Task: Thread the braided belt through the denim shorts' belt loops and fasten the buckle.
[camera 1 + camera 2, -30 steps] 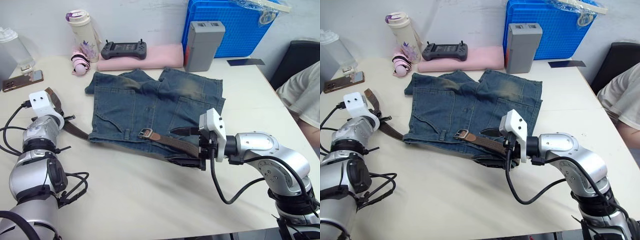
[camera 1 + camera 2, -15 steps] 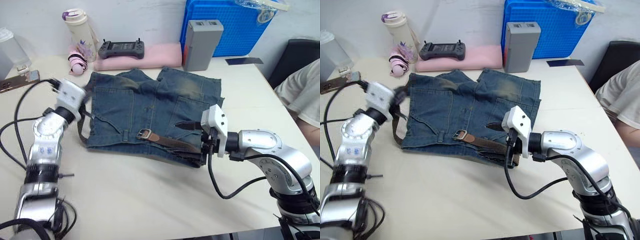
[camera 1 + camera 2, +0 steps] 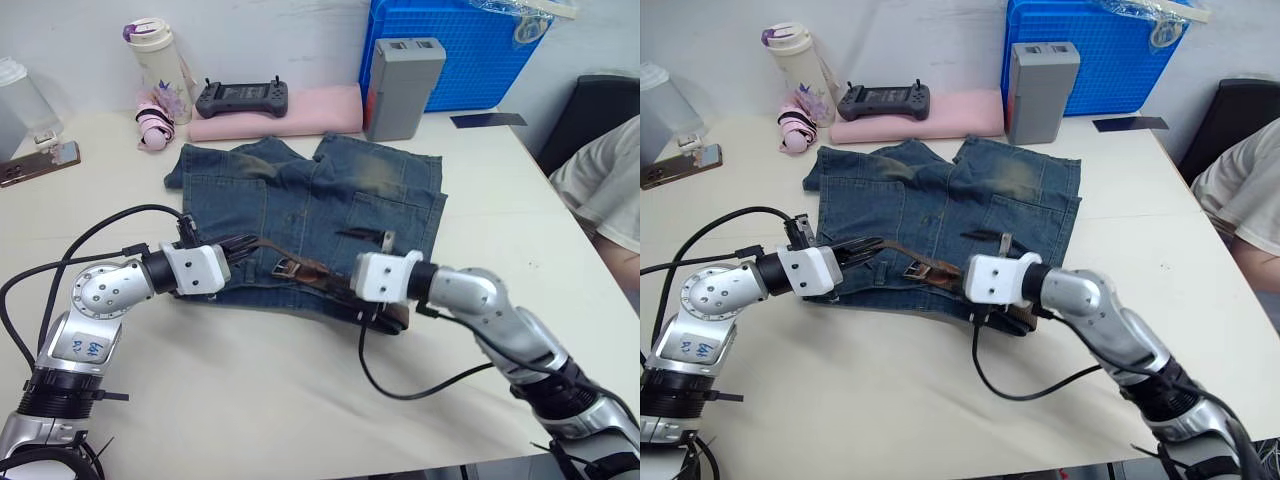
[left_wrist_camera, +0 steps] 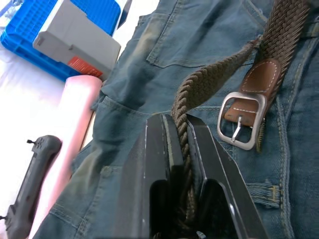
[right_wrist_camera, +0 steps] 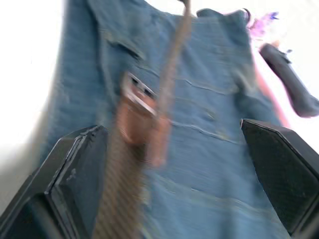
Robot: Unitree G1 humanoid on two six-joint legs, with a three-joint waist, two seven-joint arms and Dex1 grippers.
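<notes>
The denim shorts lie flat in the middle of the table, waistband toward me. The braided belt runs along the waistband, its buckle resting on the denim. My left gripper is at the waistband's left part, just left of the buckle. In the left wrist view its fingers are shut on the braided belt. A belt loop shows near the buckle. My right gripper is open, its fingers astride the belt right of the buckle.
At the back stand a blue crate, a grey box, a pink pad carrying a black controller, and a bottle. A phone lies far left. A person sits at the right edge.
My left arm has swung from the table's left side to the waistband, carrying the belt with it. My right gripper has slid left along the belt toward the buckle.
</notes>
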